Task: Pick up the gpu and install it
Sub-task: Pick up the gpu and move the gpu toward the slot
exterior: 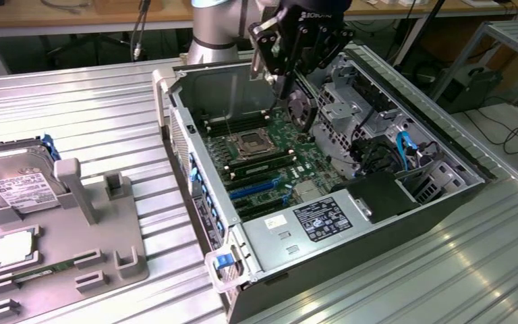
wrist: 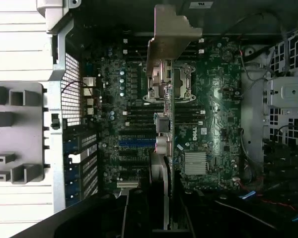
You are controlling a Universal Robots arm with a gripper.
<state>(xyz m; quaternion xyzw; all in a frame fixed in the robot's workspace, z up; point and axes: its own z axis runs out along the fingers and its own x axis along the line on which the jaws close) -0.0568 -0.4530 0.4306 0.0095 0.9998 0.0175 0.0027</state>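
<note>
The gpu (exterior: 299, 111) is a thin black card with a round fan on one face. It hangs edge-down over the open computer case (exterior: 200, 202), a little above the motherboard (exterior: 268, 158). My gripper (exterior: 288, 81) is shut on the card's upper edge. In the wrist view the gpu (wrist: 170, 148) shows edge-on, its silvery end bracket (wrist: 171, 34) at the top of the picture. The card lies across the CPU socket (wrist: 166, 82) and the blue slot (wrist: 136, 143). The dark finger bodies sit on either side of the card's near end.
A grey holder block (exterior: 88, 223) on the slatted metal table (exterior: 79, 115) at the exterior view's left carries a silver hard drive (exterior: 16, 189). Inside the case are blue expansion slots (exterior: 254, 189), a drive cage (exterior: 349, 115), blue cables (exterior: 403, 148) and the black power supply shroud (exterior: 380, 196).
</note>
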